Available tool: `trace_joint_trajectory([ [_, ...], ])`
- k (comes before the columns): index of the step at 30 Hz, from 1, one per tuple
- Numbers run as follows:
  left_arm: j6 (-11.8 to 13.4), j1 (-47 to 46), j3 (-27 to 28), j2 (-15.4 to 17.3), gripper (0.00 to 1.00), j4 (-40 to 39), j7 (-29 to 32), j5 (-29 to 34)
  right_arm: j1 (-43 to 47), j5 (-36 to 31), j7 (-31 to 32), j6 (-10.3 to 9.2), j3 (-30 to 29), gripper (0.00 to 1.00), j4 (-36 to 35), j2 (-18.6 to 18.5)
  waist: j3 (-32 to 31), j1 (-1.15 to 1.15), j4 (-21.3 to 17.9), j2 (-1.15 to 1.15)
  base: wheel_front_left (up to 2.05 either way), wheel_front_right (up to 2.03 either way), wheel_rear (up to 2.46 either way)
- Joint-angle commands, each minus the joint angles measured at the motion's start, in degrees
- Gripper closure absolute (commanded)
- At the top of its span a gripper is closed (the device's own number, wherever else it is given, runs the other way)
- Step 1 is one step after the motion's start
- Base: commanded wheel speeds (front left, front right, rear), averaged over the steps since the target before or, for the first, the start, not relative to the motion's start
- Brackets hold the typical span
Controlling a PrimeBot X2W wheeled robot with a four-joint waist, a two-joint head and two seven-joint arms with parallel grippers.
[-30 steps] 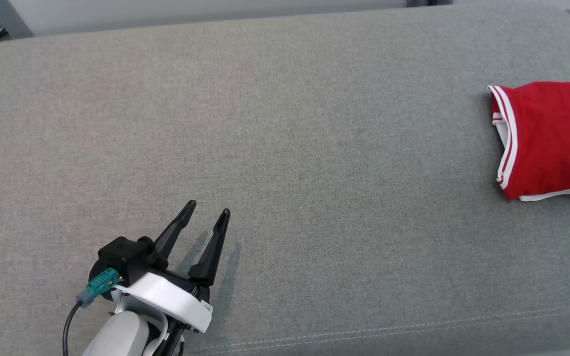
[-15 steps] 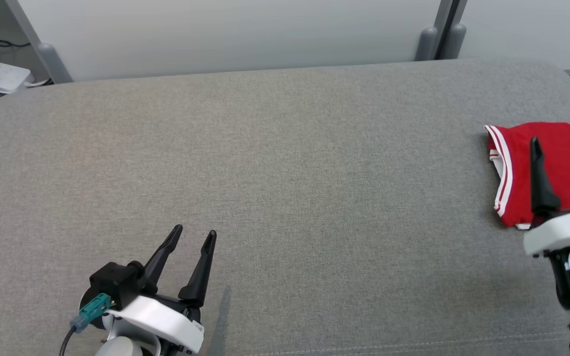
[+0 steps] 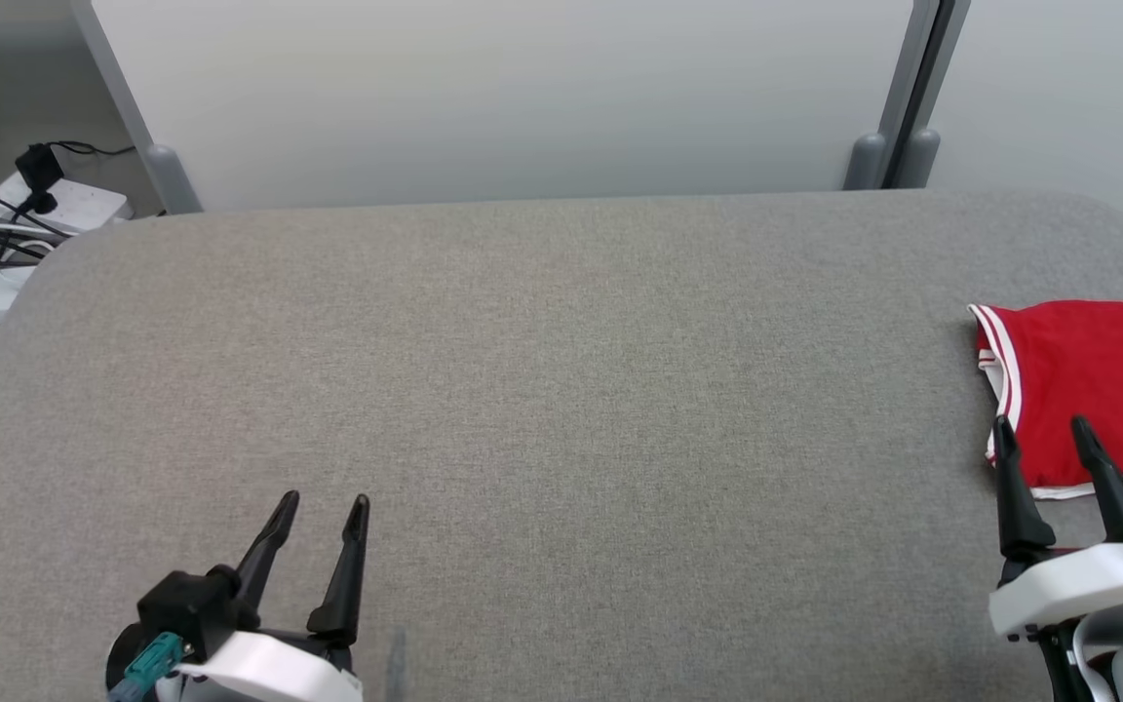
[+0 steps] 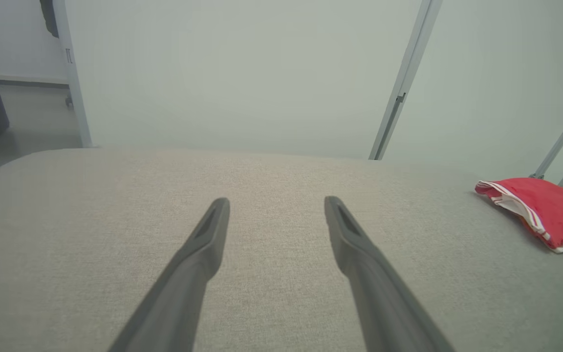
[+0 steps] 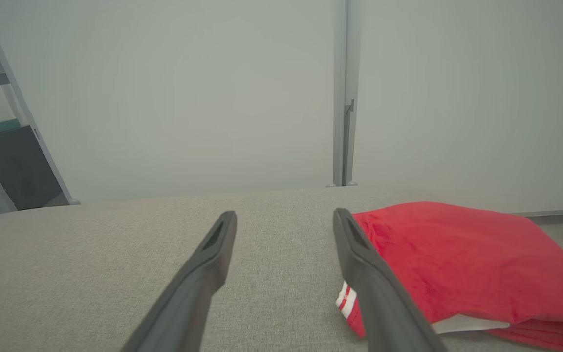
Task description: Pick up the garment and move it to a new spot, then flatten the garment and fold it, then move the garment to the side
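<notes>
Fingers on your left gripper point(image 3: 325, 499) are spread wide with nothing between them, well above the grey cushion point(image 3: 561, 390) at near left. Your right gripper point(image 3: 1040, 422) is the same, wide apart and empty, tips at the near edge of the red garment point(image 3: 1088, 380); contact can't be judged. Garment lies folded, white-striped trim, at the cushion's right end. Pale partition panels point(image 3: 503, 97) stand behind, power strip point(image 3: 64, 200) on the floor at left.

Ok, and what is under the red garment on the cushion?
The red garment lies on the grey cushion. A white layer peeks out beneath its near edge, seemingly its own folded fabric. Anything else beneath it is covered.
</notes>
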Motion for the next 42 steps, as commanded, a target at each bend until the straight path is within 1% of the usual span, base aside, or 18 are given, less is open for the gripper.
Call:
trace_joint_trajectory([
  [1, -0.1, -1.0, 3.2, 0.4, 0.00, -1.3, -0.3, 1.8, 0.1, -0.2, -0.7, 0.08, 0.7, 0.00, -2.2, -0.2, -0.6, 0.00, 0.4, 0.00, 0.00, 0.00, 0.00],
  [6, 0.9, 0.0, 7.2, -0.9, 0.00, -2.5, -0.3, 6.0, 1.8, -0.6, -0.7, 0.08, 0.7, 0.00, -2.8, 0.7, -1.4, 0.00, 0.8, 0.00, 0.00, 0.00, 0.00],
  [15, 2.7, 1.5, 12.5, -2.6, 0.00, -2.3, -0.3, 10.8, 3.5, -1.8, -0.7, 0.08, 1.2, 0.00, -3.0, 1.7, -2.3, 0.00, 1.1, 0.00, 0.00, 0.00, 0.00],
  [22, 3.0, 1.7, 14.0, -3.1, 0.00, -1.2, -0.3, 11.9, 3.9, -2.3, -0.7, 0.08, 1.1, 0.00, -2.9, 1.9, -2.4, 0.00, 1.2, 0.00, 0.00, 0.00, 0.00],
  [32, 2.2, 1.8, 14.9, -3.4, 0.00, -0.5, -0.3, 11.7, 4.0, -2.7, -0.7, 0.08, 0.4, 0.00, -3.5, 2.2, -2.3, 0.00, 1.4, 0.00, 0.00, 0.00, 0.00],
  [33, 2.2, 3.2, 13.0, -3.8, 1.00, 0.7, 0.0, 11.5, 4.5, -2.1, 0.0, 0.00, -0.5, 1.00, -1.7, 2.9, -2.3, 0.00, 1.4, 0.00, 0.00, 0.00, 0.00],
  [37, 2.2, 4.5, 12.9, -4.2, 1.00, 3.2, 0.0, 11.4, 6.0, -2.1, 0.2, 0.00, 0.1, 1.00, 0.7, 3.9, -2.3, 0.00, 1.4, 0.00, 0.00, 0.00, 0.00],
  [39, 2.2, 4.0, 13.2, -4.2, 1.00, 3.4, 0.6, 10.3, 5.8, -1.0, 0.7, 0.00, -0.2, 1.00, 0.8, 4.0, -2.3, 0.01, 1.4, 0.00, 0.00, 0.00, 0.00],
  [42, 2.1, 3.8, 13.4, -4.2, 1.00, 3.3, 1.3, 8.2, 5.7, 1.0, 1.3, 0.00, -0.4, 1.00, 0.6, 4.0, -2.3, 0.09, 1.3, 0.00, 0.00, 0.00, 0.00],
])
